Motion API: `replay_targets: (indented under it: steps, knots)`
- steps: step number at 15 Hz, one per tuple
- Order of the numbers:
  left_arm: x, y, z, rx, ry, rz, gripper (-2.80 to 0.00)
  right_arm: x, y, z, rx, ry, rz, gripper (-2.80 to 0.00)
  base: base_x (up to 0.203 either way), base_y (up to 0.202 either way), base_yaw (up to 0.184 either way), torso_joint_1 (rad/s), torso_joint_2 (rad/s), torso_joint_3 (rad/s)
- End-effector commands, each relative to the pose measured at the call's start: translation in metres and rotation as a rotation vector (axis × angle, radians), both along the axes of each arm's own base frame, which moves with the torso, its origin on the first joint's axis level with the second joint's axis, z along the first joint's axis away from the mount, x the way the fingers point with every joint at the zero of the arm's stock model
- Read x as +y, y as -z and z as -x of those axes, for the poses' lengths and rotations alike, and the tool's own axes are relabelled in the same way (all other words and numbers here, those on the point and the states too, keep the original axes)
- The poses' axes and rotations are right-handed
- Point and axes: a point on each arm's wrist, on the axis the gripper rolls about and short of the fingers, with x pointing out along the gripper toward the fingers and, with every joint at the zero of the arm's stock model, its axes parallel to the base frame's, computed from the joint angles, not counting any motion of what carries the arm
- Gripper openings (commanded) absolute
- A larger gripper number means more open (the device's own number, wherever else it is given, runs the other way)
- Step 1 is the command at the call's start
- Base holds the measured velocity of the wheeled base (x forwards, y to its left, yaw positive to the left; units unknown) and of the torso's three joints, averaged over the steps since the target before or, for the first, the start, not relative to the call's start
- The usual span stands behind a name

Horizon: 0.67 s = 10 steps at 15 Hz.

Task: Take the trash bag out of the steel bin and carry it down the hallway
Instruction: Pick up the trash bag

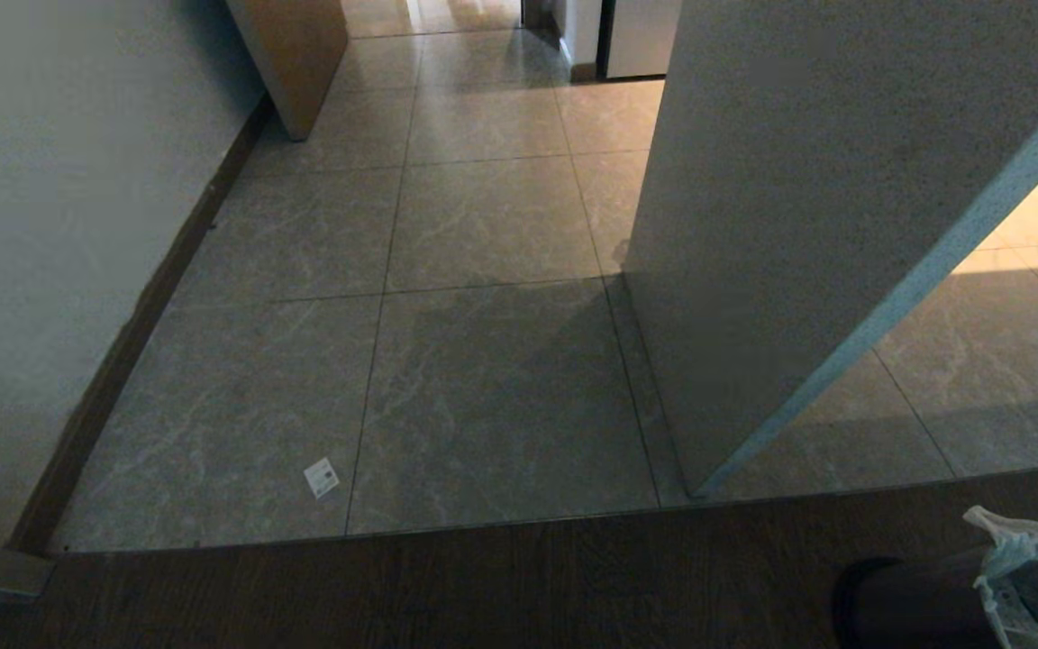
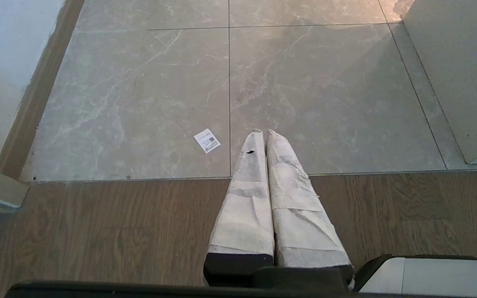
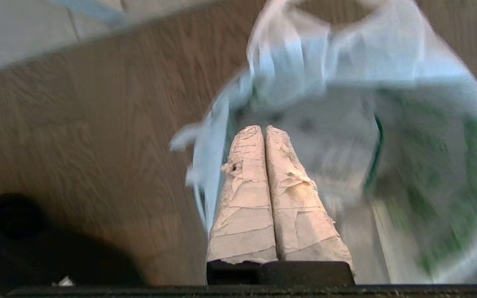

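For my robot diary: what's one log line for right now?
right gripper shut, empty, above trash bag | steel bin beside | left gripper shut, idle

Marble-look floor tiles (image 1: 483,379) meet dark wood flooring (image 1: 393,586); white wall (image 1: 50,225) with dark baseboard (image 1: 136,333); sunlit patch far right.

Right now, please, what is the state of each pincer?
Left pincer: shut, holding nothing, parked above the floor.
Right pincer: shut, holding nothing, above the trash bag, beside the steel bin.
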Motion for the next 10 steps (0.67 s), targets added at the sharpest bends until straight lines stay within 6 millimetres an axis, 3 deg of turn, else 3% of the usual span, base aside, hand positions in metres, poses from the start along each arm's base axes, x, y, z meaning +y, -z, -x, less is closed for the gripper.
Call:
replay_targets:
  steps: [1, 3, 4, 7, 10]
  knots:
    - [0.0, 0.0, 0.0, 0.0, 0.0, 0.0, -2.8, -0.004, -0.012, -0.001, 0.03, 0.049, 0.093, -2.8, 0.0, 0.0, 0.0, 0.0, 0.0, 0.0]
    - [0.0, 0.0, 0.0, 0.0, 0.0, 0.0, -2.8, -0.014, -0.016, -0.006, 0.067, 0.091, 0.137, -2.8, 0.0, 0.0, 0.0, 0.0, 0.0, 0.0]
    - [0.0, 0.0, 0.0, 0.0, 0.0, 0.0, -2.8, -0.017, -0.018, -0.008, 0.065, 0.093, 0.145, 0.0, 0.0, 0.0, 0.0, 0.0, 0.0, 0.0]
    - [0.0, 0.0, 0.0, 0.0, 0.0, 0.0, -2.8, -0.026, -0.022, -0.014, 0.045, 0.101, 0.166, 0.0, 0.0, 0.0, 0.0, 0.0, 0.0, 0.0]
    - [0.0, 0.0, 0.0, 0.0, 0.0, 0.0, -2.8, -0.034, -0.009, -0.02, 0.055, 0.134, 0.111, 0.0, 0.0, 0.0, 0.0, 0.0, 0.0, 0.0]
